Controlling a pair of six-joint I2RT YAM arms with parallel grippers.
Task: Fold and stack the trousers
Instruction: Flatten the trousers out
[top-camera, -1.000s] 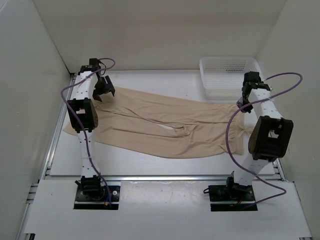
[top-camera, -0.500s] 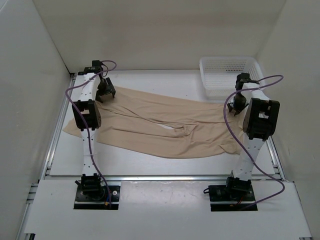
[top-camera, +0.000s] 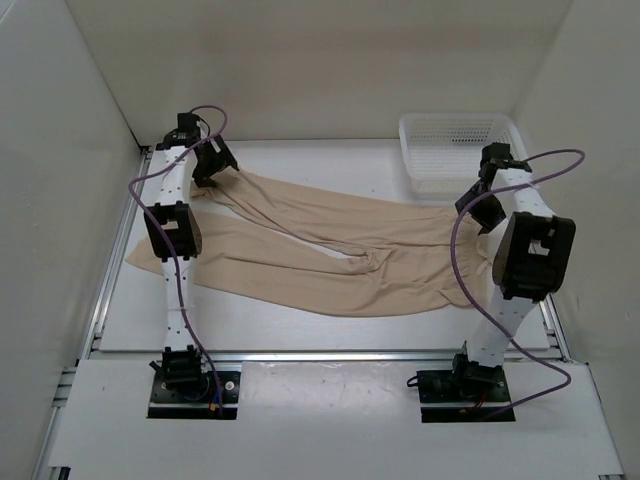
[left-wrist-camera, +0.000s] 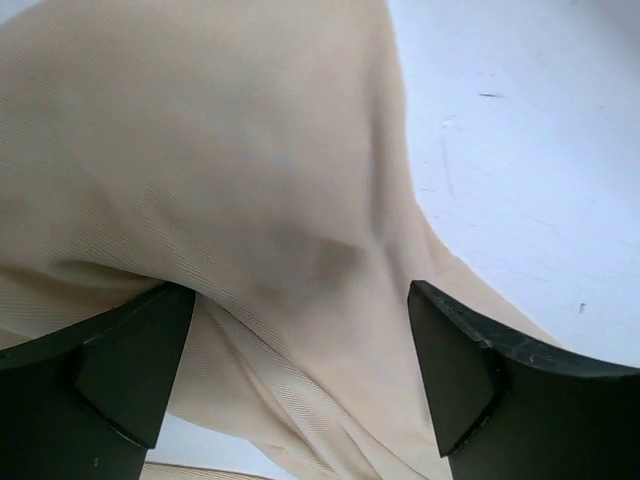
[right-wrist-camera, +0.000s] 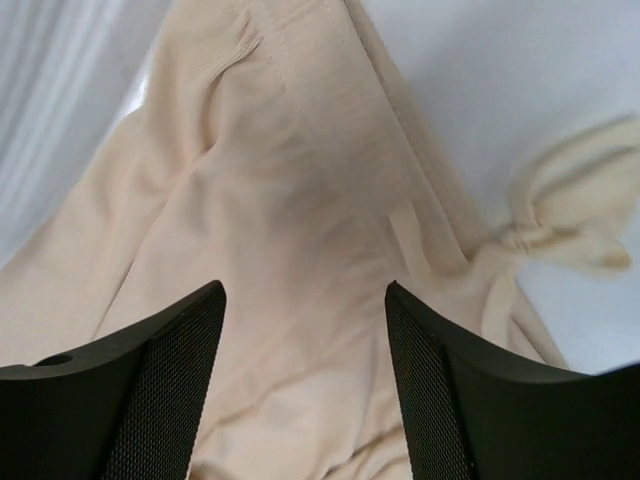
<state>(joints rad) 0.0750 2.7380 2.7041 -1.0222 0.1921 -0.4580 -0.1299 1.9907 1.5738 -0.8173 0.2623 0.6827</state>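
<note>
- one pair of trousers (top-camera: 330, 250) lies spread full length across the middle of the bench (top-camera: 300, 335), legs running left; no fold is made and nothing is stacked, so all the work looks left to do.
- left end effector (top-camera: 213, 165), upper left: jaws wide apart over a leg end, gripping nothing.
- right end effector (top-camera: 485, 210), at right: jaws parted above the waist, empty.
- white mesh basket (top-camera: 412, 150), upper right; no readable writing anywhere.

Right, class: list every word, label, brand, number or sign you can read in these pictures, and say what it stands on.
None: no view shows any readable text.
The trousers are plain cloth, and the basket bears no visible label.
</note>
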